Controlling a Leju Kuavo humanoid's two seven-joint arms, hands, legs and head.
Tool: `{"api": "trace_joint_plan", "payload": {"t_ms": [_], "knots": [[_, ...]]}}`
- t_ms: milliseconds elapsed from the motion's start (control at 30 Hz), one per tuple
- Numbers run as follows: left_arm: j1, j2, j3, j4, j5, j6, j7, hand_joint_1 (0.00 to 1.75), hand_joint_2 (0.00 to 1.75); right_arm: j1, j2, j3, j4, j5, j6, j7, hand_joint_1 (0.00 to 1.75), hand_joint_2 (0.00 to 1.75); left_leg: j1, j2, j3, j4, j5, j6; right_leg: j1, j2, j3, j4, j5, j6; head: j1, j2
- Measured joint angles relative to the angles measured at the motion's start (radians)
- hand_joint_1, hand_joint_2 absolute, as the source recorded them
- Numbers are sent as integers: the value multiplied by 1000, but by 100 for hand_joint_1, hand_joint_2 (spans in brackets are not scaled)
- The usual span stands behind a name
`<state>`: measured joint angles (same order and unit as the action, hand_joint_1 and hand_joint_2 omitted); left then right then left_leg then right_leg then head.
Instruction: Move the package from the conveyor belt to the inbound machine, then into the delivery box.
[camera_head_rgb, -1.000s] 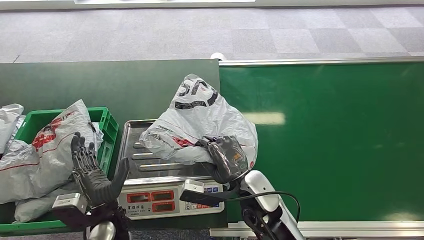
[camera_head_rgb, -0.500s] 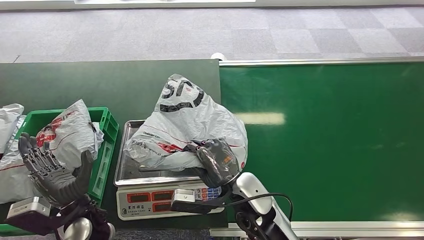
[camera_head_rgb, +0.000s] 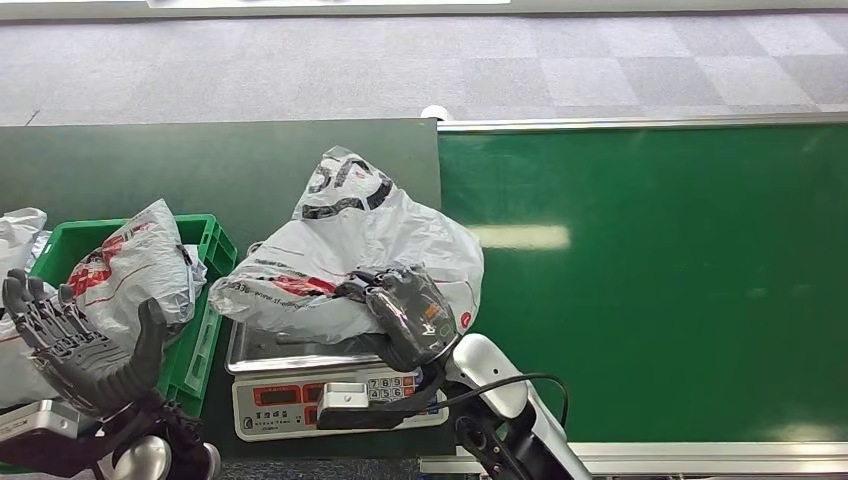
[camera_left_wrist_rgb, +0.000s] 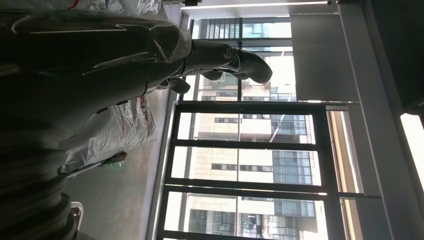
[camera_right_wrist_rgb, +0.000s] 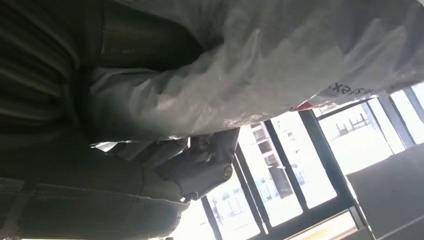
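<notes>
The package (camera_head_rgb: 350, 240), a crumpled white plastic bag with black and red print, is over the steel tray (camera_head_rgb: 262, 352) of the inbound machine, a weighing scale with red displays (camera_head_rgb: 300, 394). Its left end reaches past the tray toward the green delivery box (camera_head_rgb: 208, 243). My right hand (camera_head_rgb: 405, 315) grips the bag's near right side from above. In the right wrist view the bag (camera_right_wrist_rgb: 280, 65) drapes over the hand's fingers (camera_right_wrist_rgb: 200, 167). My left hand (camera_head_rgb: 78, 345) is spread wide and holds nothing, above the box's near end. In the left wrist view its fingers (camera_left_wrist_rgb: 240, 57) are extended.
The green box holds other white bags (camera_head_rgb: 140, 265), and another bag (camera_head_rgb: 15, 232) lies at its left. The green conveyor belt (camera_head_rgb: 650, 280) runs to the right of the scale, with a metal rail (camera_head_rgb: 640, 122) behind it. The dark table (camera_head_rgb: 150, 165) stretches behind the box and scale.
My right hand has carried the package leftward over the scale toward the green box. My left hand has swung left, away from the scale's front, to above the box.
</notes>
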<state>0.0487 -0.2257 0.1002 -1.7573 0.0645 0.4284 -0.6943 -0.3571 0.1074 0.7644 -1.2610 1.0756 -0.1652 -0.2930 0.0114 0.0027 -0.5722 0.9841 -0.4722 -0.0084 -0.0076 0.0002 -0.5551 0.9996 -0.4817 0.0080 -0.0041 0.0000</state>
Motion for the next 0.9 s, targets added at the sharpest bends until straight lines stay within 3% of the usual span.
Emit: {"api": "trace_joint_plan", "payload": {"t_ms": [200, 333, 700, 900], "knots": [[1, -2, 3, -4, 0, 0, 0, 0, 175, -3, 4, 5, 1, -1, 2, 0, 24, 175, 0, 0, 0, 0, 0, 0, 0, 0, 0, 0, 0, 0, 0, 0], [1, -4, 7, -6, 0, -2, 0, 0, 175, -6, 8, 10, 4, -21, 8, -4, 0, 175, 0, 0, 0, 0, 0, 0, 0, 0, 0, 0, 0, 0, 0, 0], [-2, -8, 17, -6, 0, -4, 0, 0, 175, -14, 18, 12, 6, -88, 21, -35, 0, 175, 0, 0, 0, 0, 0, 0, 0, 0, 0, 0, 0, 0, 0, 0], [-21, -9, 19, 0, -3, -14, 0, 0, 175, -7, 22, 2, -18, -368, 140, -164, 0, 175, 0, 0, 0, 0, 0, 0, 0, 0, -1, 0, 0, 0, 0, 0]]}}
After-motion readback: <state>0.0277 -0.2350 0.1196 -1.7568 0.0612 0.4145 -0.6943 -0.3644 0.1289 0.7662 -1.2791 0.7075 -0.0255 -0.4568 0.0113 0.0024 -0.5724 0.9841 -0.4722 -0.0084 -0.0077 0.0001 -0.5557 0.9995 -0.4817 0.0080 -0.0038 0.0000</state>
